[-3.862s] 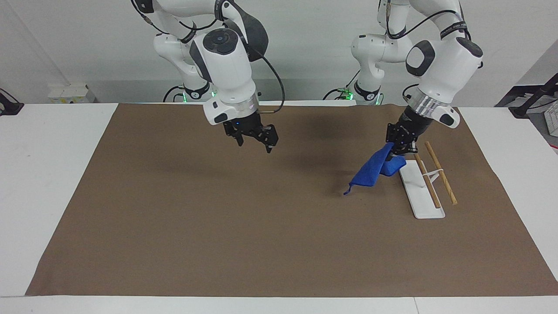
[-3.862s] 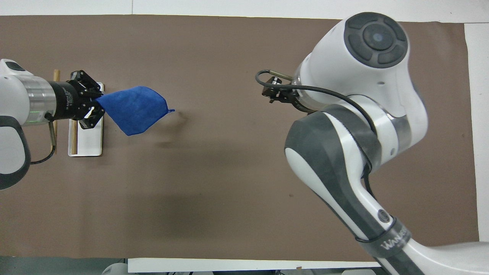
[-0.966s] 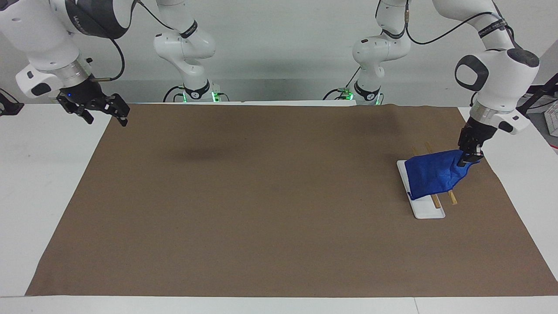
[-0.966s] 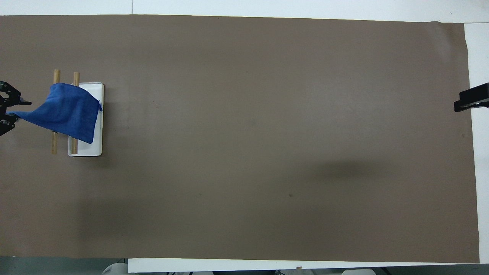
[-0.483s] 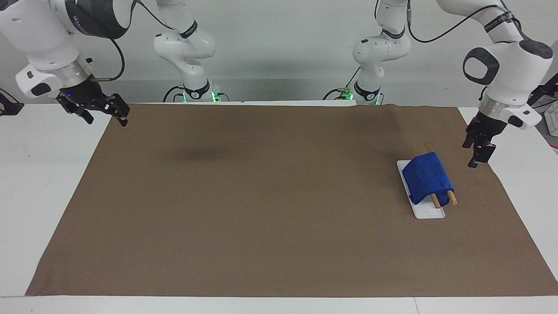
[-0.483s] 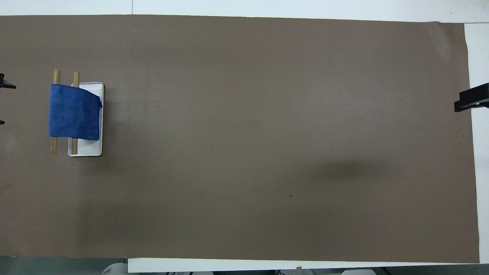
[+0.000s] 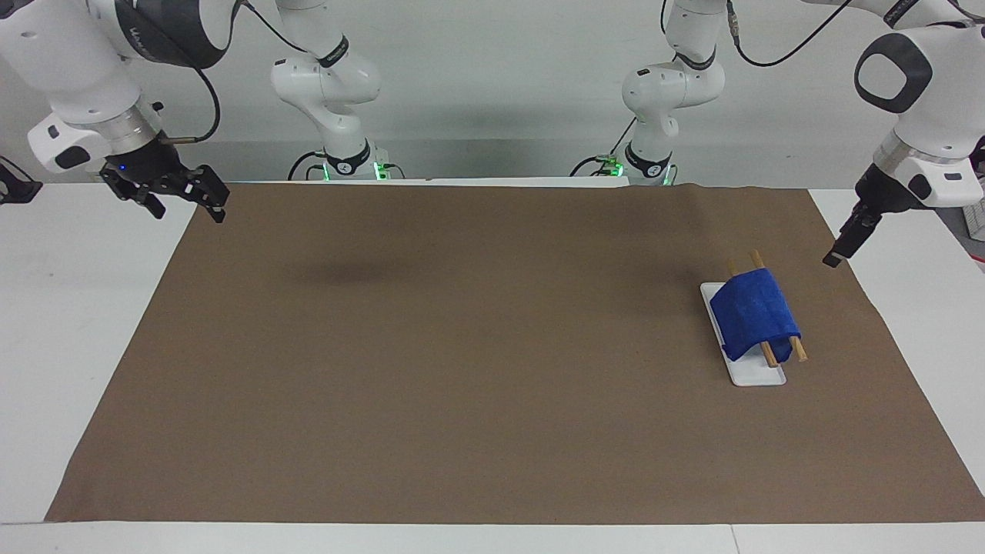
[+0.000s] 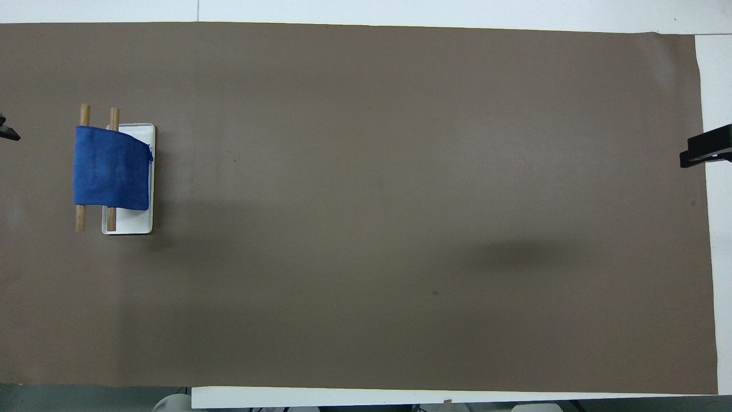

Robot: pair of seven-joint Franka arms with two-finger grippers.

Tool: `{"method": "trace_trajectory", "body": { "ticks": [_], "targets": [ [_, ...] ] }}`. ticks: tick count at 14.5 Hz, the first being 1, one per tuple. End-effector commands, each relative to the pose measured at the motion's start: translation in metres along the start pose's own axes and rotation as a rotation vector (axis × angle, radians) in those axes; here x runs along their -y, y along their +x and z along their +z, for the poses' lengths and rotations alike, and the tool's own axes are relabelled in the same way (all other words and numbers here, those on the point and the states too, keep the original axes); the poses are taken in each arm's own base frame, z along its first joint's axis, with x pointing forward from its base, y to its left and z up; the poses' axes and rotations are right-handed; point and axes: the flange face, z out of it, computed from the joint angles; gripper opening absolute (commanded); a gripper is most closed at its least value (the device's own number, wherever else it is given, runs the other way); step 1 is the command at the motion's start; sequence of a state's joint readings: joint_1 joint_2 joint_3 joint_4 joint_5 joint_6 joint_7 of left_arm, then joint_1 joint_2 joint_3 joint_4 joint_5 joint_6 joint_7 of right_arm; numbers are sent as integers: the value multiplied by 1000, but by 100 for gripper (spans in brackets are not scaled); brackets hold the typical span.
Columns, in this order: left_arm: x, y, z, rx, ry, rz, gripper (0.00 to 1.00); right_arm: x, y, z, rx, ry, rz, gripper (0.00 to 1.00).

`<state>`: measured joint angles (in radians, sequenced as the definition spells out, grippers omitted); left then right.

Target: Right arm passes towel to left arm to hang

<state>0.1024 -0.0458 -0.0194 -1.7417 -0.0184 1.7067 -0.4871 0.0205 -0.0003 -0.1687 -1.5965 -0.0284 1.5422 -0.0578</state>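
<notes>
The worktop carries a large brown mat over most of its surface. The right arm waits at its own end of the worktop. The left arm is raised at the other end, forearm sloping down toward the mat.

A rack, made of a white base and two wooden rails, stands on the mat toward the left arm's end. The towel lies draped across both rails, with one edge hanging down over the white base. Nothing grips it. The hanging step appears complete.

CAUTION:
- The drape looks uneven, with more cloth on the side over the base. Any disturbance could let the cloth's own weight pull it off the rails.
- The rack looks light. A low pass by the left arm could catch a rail end or a fold of cloth and tip it.

The left gripper hangs over the mat's edge at the left arm's end, tilted down toward the rack, apart from the towel and carrying nothing. Whether its jaws are wide or narrow cannot be told. The right gripper hangs over the mat's edge at the right arm's end, jaws spread wide and empty.
</notes>
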Motion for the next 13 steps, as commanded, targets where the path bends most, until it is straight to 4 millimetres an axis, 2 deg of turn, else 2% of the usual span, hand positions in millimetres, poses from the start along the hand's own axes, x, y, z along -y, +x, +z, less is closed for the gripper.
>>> {"method": "trace_trajectory", "body": {
  "ticks": [1,4,7,13],
  "targets": [
    [-13,-17,-43,77,48,247,100,0,-6,-1,3,7,-9,100],
    [-30,-35,-56,156,81,408,100,0,-6,-1,3,7,-9,100],
    [-53,-51,-46,147,62,548,100,-1,-7,-1,3,7,-8,100],
    [-54,-52,-48,140,46,560,100,0,-6,-1,3,7,-9,100]
  ]
}}
